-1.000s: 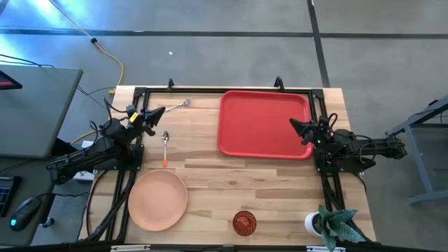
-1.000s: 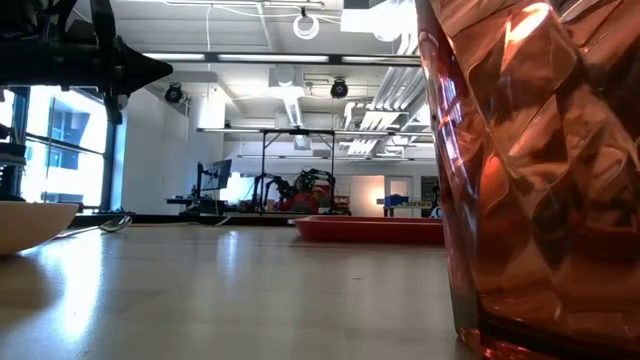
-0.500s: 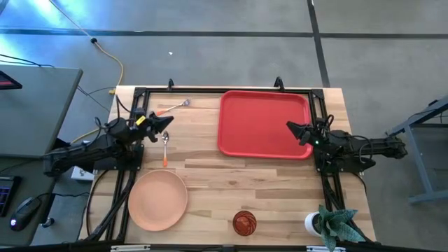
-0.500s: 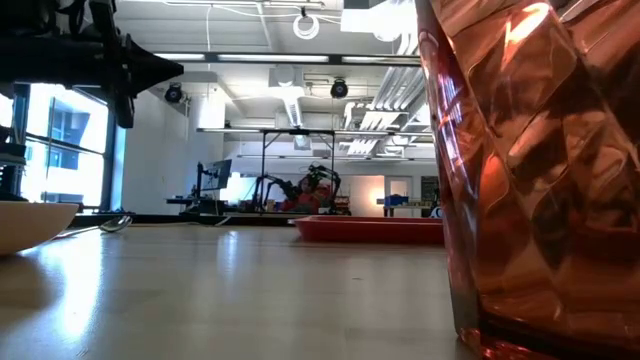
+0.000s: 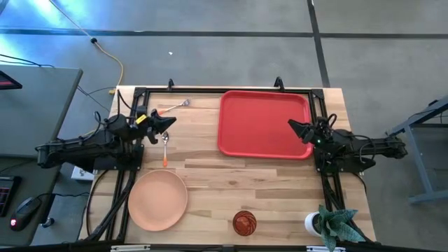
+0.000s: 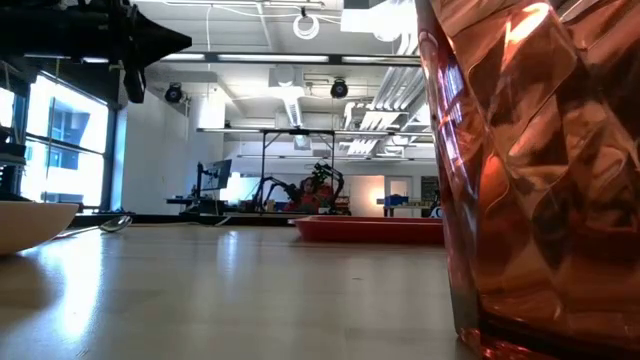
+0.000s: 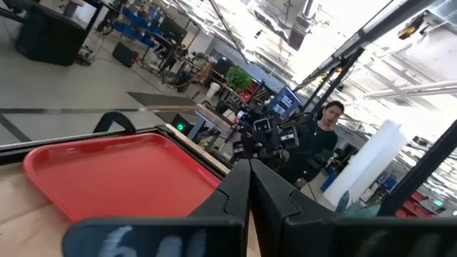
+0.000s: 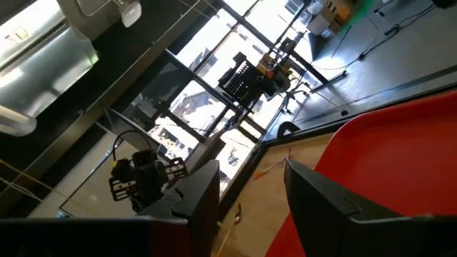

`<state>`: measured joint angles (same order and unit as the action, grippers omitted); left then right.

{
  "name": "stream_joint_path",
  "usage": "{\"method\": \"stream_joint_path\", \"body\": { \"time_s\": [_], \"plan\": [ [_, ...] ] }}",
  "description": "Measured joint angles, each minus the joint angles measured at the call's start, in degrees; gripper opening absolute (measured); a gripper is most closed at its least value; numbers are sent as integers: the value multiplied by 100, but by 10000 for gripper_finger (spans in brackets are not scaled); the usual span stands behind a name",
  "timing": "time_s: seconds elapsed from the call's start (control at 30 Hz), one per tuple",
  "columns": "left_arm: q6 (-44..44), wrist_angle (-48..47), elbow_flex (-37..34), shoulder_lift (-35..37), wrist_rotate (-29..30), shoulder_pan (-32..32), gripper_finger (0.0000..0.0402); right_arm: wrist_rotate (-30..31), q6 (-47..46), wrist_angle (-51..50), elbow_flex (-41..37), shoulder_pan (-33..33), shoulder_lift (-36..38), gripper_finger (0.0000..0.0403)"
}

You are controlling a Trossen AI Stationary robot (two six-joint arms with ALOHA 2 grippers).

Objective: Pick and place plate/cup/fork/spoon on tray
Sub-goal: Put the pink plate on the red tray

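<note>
Plate (image 5: pixel 157 199) 1 | cup (image 5: pixel 244 222) 1 | fork (image 5: pixel 175 106) 1 | spoon (image 5: pixel 165 148) 1 | tray (image 5: pixel 264 124) 1 — tools 2

Bright red rectangular plastic tray (image 5: pixel 263 123): table's far right part. Orange-handled metal fork (image 5: pixel 173 106): far edge, left of tray. Orange-handled metal spoon (image 5: pixel 165 148): nearer than fork, well left of tray. Round peach plate (image 5: pixel 157 201): near-left corner. Dark red translucent cup (image 5: pixel 244 222): near edge, right of plate.

A robotics lab: other robot arms (image 6: pixel 300 187), workbenches, exposed ceiling ducts (image 6: pixel 385 95).
</note>
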<state>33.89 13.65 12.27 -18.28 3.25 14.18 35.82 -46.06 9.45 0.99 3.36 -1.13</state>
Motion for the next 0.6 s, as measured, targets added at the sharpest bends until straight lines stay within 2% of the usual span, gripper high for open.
{"method": "stream_joint_path", "body": {
  "time_s": [0.17,0.47,0.6],
  "plan": [
    [142,2,226,-312,37,-115,18,-314,0,127,2,0,0,149],
    [195,138,487,-1168,93,-193,119,-455,64,329,2,0,0,149],
    [532,165,530,-1481,432,-127,140,-335,598,543,7,0,0,149]
  ]
}}
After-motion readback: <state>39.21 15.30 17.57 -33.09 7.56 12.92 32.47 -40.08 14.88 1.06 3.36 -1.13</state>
